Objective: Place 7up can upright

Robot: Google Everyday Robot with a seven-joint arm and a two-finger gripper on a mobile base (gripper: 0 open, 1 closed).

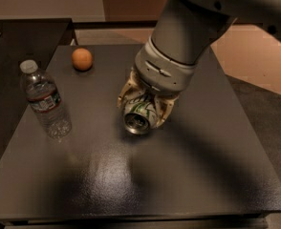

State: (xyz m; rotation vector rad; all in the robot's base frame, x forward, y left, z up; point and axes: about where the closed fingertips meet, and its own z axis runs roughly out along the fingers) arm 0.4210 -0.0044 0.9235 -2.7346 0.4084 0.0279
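The 7up can point(139, 113) is a silver can with green lettering, tilted with one round end facing the camera. It is held between the cream-coloured fingers point(126, 93) of my gripper point(143, 109), which is shut on it just above the middle of the dark table point(188, 175). I cannot tell whether the can touches the tabletop. The big grey arm comes down from the upper right and hides the can's far end.
A clear plastic water bottle point(45, 99) stands upright at the left of the table. An orange ball-like fruit point(82, 59) lies at the back left. A second dark surface point(16, 42) adjoins on the far left. The floor drops off at the right.
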